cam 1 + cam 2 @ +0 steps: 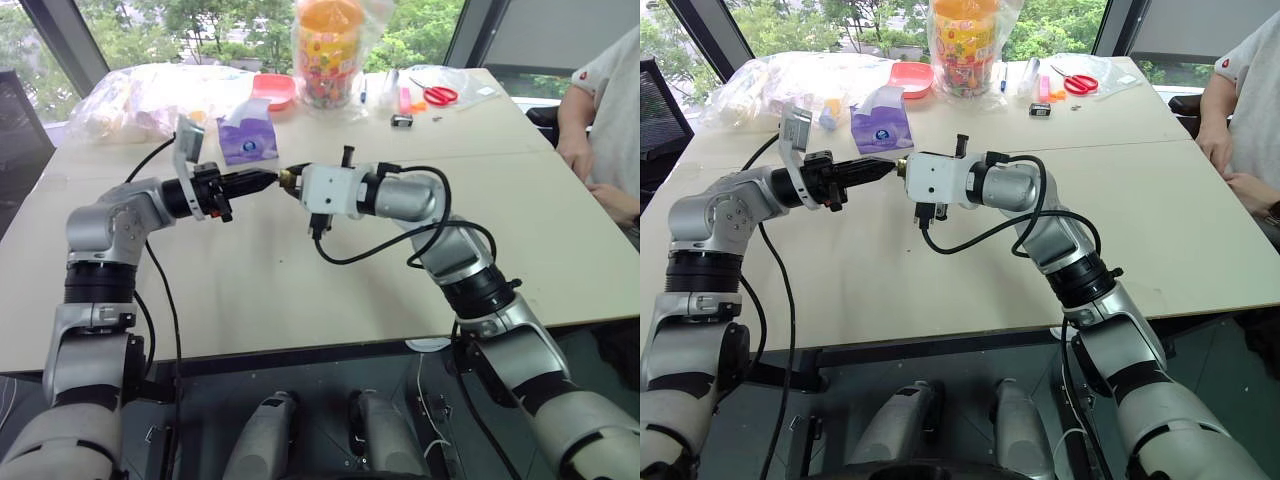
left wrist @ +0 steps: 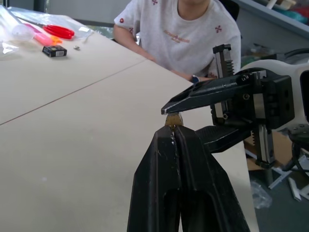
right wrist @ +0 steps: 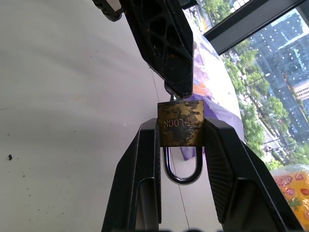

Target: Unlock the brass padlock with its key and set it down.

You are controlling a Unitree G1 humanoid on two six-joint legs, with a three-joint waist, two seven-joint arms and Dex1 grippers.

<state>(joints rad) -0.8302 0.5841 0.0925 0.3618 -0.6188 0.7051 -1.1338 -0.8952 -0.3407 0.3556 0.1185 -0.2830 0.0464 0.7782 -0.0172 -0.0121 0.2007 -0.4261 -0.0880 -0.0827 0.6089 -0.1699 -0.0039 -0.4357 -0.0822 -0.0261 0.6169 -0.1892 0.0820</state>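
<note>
Right wrist view: the right gripper [image 3: 181, 130] clamps the brass padlock [image 3: 181, 123] between its two black fingers [image 3: 140, 169], the silvery shackle [image 3: 182, 169] looping back toward the wrist. Directly past the padlock's far face, the left gripper [image 3: 176, 89] has its fingertips pressed together over a small silvery piece, likely the key, at the padlock's keyhole end. Head views: both grippers meet tip to tip above the beige table [image 1: 300, 290], near a purple tissue pack [image 1: 247, 140]. Red scissors [image 1: 436, 95] lie at the far edge; a seated person [image 1: 600, 110] is at the right.
</note>
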